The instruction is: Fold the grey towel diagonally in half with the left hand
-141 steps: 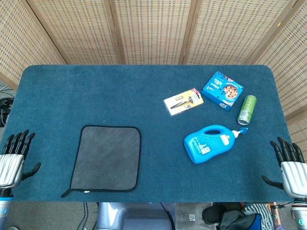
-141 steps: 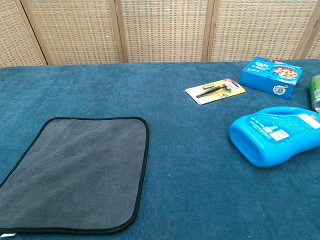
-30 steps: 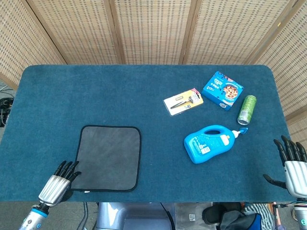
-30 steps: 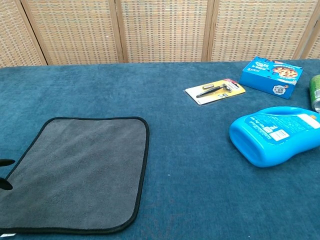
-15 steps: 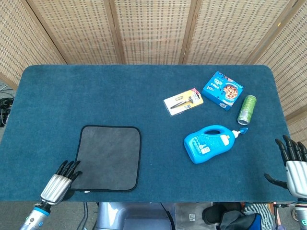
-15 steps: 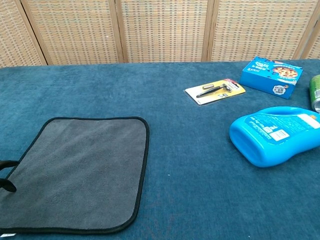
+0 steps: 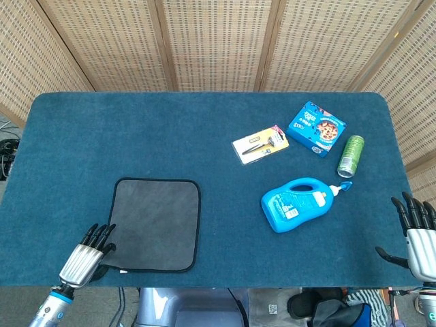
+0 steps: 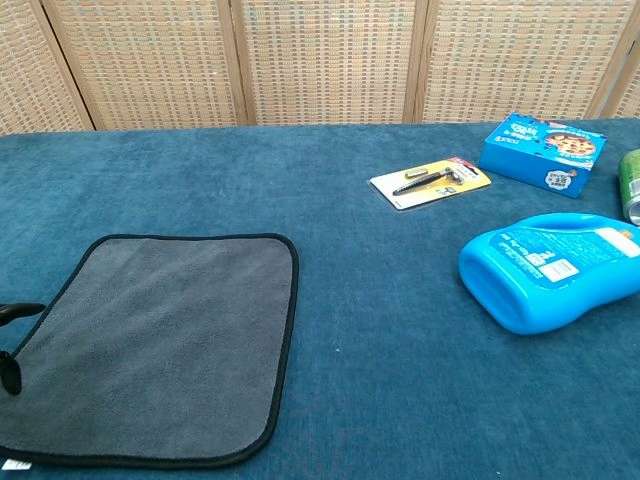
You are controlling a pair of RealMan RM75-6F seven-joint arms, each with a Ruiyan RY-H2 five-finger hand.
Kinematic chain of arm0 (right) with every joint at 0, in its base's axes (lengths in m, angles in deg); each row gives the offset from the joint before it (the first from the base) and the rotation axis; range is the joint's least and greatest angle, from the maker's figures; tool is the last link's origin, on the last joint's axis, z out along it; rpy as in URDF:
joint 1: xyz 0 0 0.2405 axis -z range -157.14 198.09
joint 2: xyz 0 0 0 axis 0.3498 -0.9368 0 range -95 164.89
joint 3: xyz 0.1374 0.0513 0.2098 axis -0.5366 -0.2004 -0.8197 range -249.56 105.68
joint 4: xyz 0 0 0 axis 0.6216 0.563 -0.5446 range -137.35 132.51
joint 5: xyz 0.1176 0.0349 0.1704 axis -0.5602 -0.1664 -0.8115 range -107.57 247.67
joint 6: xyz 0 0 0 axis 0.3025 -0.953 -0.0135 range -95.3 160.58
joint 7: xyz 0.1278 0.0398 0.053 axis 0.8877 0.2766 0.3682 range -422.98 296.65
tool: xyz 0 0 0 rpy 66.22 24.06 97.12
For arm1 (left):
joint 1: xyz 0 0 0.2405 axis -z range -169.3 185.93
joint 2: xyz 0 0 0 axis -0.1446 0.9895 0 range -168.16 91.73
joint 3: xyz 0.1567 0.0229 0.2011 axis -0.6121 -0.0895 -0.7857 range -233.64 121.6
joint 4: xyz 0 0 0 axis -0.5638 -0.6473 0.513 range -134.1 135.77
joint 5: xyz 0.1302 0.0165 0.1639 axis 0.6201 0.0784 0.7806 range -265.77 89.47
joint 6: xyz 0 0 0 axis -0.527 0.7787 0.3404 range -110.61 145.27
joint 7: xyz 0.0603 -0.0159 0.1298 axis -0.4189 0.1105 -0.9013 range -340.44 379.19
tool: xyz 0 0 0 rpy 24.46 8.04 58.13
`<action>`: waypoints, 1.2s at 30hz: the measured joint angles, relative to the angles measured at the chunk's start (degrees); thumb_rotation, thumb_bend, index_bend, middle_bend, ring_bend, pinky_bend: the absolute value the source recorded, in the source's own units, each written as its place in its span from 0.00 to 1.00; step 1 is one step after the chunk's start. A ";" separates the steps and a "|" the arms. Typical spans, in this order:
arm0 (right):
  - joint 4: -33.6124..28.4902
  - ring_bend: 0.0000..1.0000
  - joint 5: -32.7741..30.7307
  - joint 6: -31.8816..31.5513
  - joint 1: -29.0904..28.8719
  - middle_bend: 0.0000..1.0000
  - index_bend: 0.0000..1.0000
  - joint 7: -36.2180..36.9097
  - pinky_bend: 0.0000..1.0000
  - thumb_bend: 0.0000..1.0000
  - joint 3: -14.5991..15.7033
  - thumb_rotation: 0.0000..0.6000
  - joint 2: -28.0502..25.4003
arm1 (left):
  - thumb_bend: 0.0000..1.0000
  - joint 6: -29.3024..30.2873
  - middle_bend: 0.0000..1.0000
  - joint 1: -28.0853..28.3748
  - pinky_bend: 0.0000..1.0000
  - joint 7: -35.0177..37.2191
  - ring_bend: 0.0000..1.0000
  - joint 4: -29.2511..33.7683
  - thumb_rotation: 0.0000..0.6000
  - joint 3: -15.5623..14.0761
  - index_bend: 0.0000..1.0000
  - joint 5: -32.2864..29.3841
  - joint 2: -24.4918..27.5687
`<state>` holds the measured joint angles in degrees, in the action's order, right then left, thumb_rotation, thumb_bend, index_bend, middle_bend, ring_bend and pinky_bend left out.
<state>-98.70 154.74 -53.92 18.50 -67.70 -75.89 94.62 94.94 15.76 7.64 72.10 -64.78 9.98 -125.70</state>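
The grey towel (image 7: 154, 224) with its black hem lies flat on the blue table near the front left; the chest view shows the grey towel (image 8: 160, 345) spread out. My left hand (image 7: 85, 255) sits at the towel's near left corner, fingers extended over the hem; whether it holds the corner I cannot tell. In the chest view only dark fingertips (image 8: 12, 373) show at the left edge, over the towel's rim. My right hand (image 7: 417, 238) hangs with spread fingers, holding nothing, over the table's right front corner.
A blue detergent bottle (image 7: 298, 203) lies on its side right of centre. Behind it are a green can (image 7: 351, 156), a blue snack box (image 7: 316, 128) and a carded razor pack (image 7: 259, 144). Wicker screens stand behind the table (image 7: 136, 136).
Since 4.7 s ago my left hand moved from above the table's left front corner to the towel's near left corner. In the last second it crept slightly further onto the corner.
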 measured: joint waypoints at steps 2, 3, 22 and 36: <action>0.02 0.00 0.00 -0.02 0.01 0.00 0.00 0.01 0.00 0.00 -0.01 1.00 0.01 | 0.31 0.26 0.00 -0.01 0.00 0.15 0.00 -0.21 1.00 -0.07 0.47 0.19 -0.10; 0.03 0.00 0.01 -0.05 0.03 0.00 0.00 0.01 0.00 0.00 -0.01 1.00 0.00 | 0.31 0.33 0.00 -0.02 0.00 0.20 0.00 -0.26 1.00 -0.10 0.48 0.22 -0.12; 0.16 0.00 -0.33 0.45 -0.02 0.00 0.00 0.04 0.00 0.00 0.04 1.00 0.03 | 0.36 0.11 0.00 2.22 0.00 0.15 0.00 0.03 1.00 2.65 0.71 -0.77 0.05; 0.50 0.00 -0.64 1.11 -0.27 0.00 0.00 -0.12 0.00 0.00 0.04 1.00 0.30 | 0.36 -4.78 0.00 8.74 0.00 -2.02 0.00 5.27 1.00 8.80 0.71 -4.10 3.06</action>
<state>-98.19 154.11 -52.81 18.23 -67.82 -75.85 94.92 90.15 24.50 5.61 77.37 -55.97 5.89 -122.65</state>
